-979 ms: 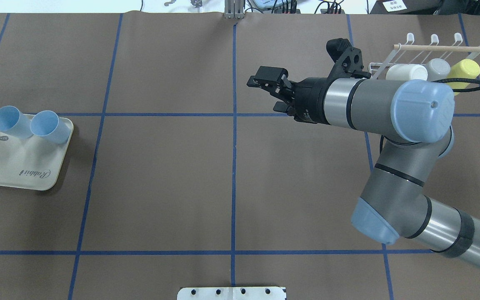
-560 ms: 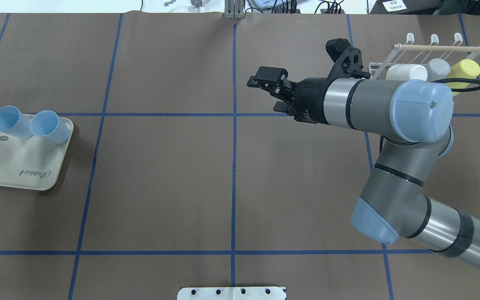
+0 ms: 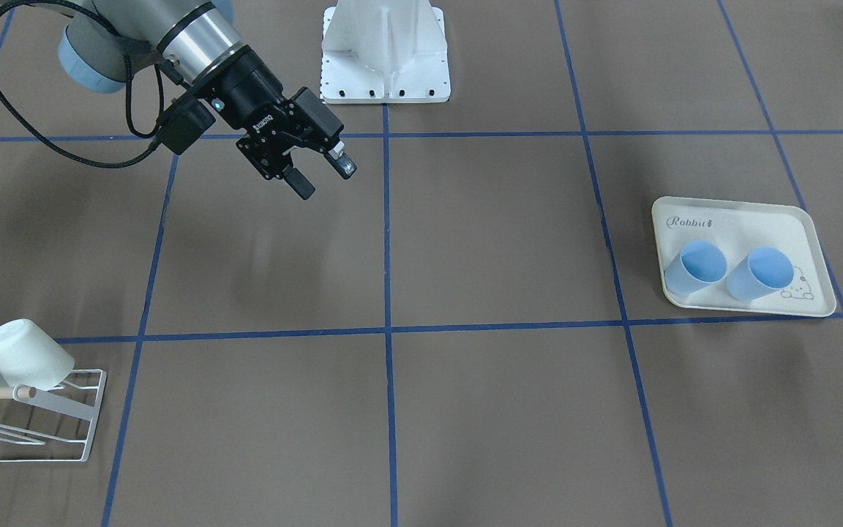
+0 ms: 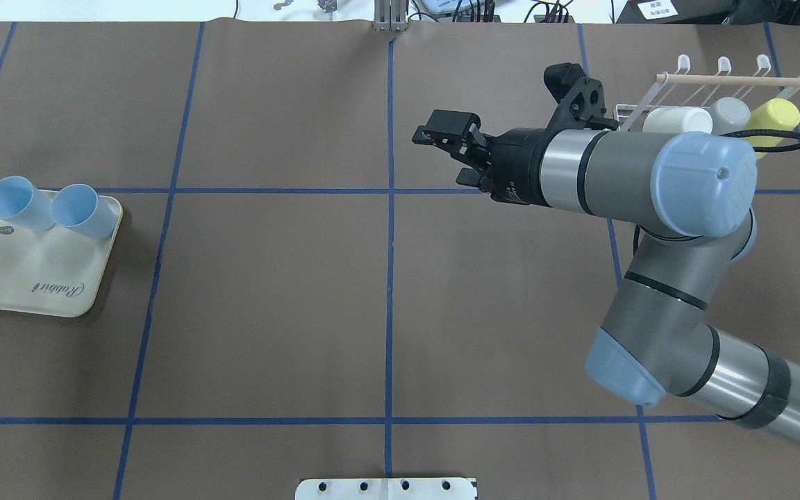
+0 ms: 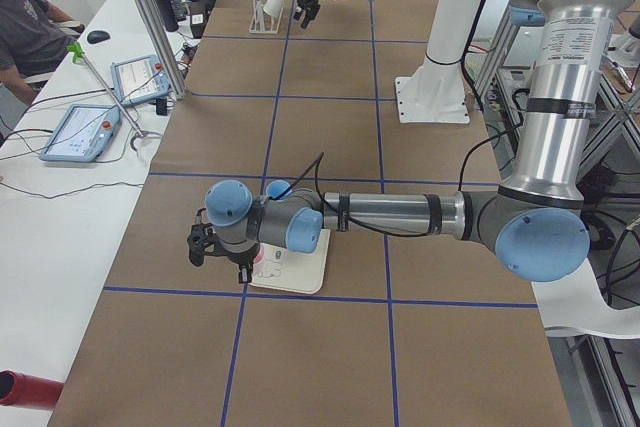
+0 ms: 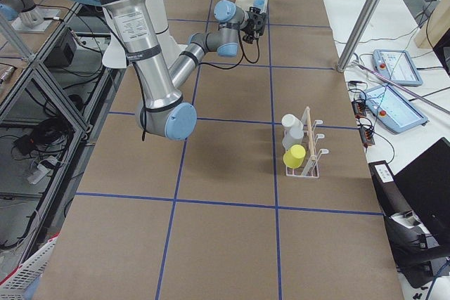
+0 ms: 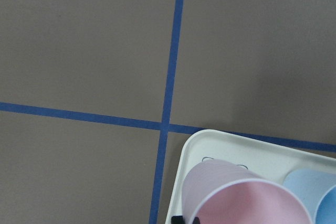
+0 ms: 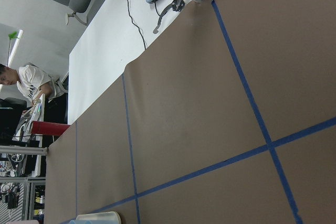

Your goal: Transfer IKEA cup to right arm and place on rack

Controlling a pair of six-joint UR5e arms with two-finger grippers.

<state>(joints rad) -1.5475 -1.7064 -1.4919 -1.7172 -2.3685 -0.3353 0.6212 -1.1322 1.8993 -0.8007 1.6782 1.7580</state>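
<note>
**Pink cup in the left gripper, right gripper open and empty**

The left gripper (image 5: 246,265) holds the pink IKEA cup (image 7: 236,200) at its rim. The cup is clear of the tabletop (image 4: 268,312) and over a corner of the cream rabbit-print tray (image 4: 25,278). The wrist view shows only a dark sliver of one finger beside the rim.

Seen from overhead, the tray lies at 9 o'clock, and two blue cups (image 4: 82,210) stand mouth-up side by side on its far half. The right gripper (image 3: 325,181) hangs above the tabletop at about 1 o'clock, jaws apart with nothing between them, pointing toward 9 o'clock.

The white wire rack (image 4: 643,103) stands at 2 o'clock, well apart from the pink IKEA cup. It carries a white cup (image 4: 678,120), a grey cup (image 4: 731,111) and a yellow cup (image 4: 778,114) in a row along its wooden dowel (image 4: 705,80).
</note>
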